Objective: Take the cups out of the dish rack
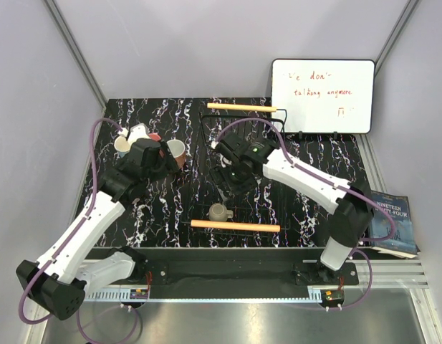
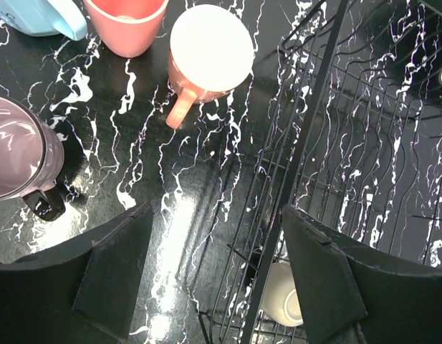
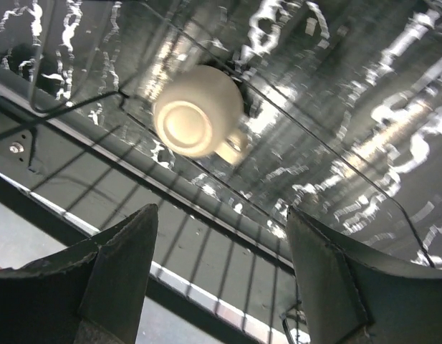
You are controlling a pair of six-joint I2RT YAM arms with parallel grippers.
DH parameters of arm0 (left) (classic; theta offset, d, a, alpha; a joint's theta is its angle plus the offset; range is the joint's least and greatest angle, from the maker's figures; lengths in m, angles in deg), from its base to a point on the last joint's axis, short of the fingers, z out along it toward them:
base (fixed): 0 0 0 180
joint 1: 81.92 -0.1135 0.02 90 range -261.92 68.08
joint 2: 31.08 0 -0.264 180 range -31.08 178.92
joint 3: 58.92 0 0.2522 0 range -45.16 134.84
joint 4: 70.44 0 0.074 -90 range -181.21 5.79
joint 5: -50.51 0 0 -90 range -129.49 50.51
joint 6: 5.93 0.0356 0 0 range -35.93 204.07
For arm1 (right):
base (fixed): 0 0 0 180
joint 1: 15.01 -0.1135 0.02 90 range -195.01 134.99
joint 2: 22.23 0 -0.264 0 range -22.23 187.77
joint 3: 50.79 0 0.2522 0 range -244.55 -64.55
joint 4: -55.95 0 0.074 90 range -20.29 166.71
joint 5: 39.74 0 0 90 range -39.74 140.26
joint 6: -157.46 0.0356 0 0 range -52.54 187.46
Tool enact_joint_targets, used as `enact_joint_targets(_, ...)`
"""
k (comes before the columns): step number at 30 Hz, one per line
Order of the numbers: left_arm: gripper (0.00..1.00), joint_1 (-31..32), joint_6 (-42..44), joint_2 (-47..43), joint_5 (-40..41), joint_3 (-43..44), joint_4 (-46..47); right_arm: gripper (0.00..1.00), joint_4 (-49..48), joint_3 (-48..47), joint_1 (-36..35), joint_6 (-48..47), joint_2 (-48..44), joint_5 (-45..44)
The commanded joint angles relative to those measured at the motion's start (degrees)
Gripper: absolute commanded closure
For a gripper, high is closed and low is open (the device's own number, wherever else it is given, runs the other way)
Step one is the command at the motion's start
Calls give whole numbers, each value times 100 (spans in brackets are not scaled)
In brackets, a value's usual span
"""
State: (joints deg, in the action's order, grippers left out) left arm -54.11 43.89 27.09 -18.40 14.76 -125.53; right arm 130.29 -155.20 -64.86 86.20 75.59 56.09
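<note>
The black wire dish rack (image 1: 278, 136) lies mid-table with a wooden handle at its far and near ends. The small olive-grey cup (image 1: 221, 212) lies inside it near the front handle; it also shows in the right wrist view (image 3: 195, 118) and the left wrist view (image 2: 281, 295). On the table left of the rack stand the terracotta cup (image 2: 210, 50), pink cup (image 2: 127, 25), light blue cup (image 2: 34, 18) and mauve cup (image 2: 20, 154). My left gripper (image 1: 167, 161) is open and empty over the table left of the rack. My right gripper (image 1: 228, 179) is open and empty above the rack, behind the olive-grey cup.
A white whiteboard (image 1: 322, 95) with red writing leans at the back right, just behind the rack. A book (image 1: 389, 222) lies off the table's right edge. The metal rail (image 1: 228, 294) runs along the near edge.
</note>
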Motion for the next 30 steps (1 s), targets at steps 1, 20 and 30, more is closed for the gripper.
enact_joint_targets(1, 23, 58, 10, -104, 19, 72, 344, 21, -546, -119, -148, -99, 369, 314)
enact_joint_targets(20, 23, 119, 90, -8, 115, 239, 291, 21, -1408, 56, -306, -55, 1213, 604)
enact_joint_targets(30, 23, 110, 63, 63, 89, 266, 291, 21, -1391, 311, -324, -55, 1301, 595)
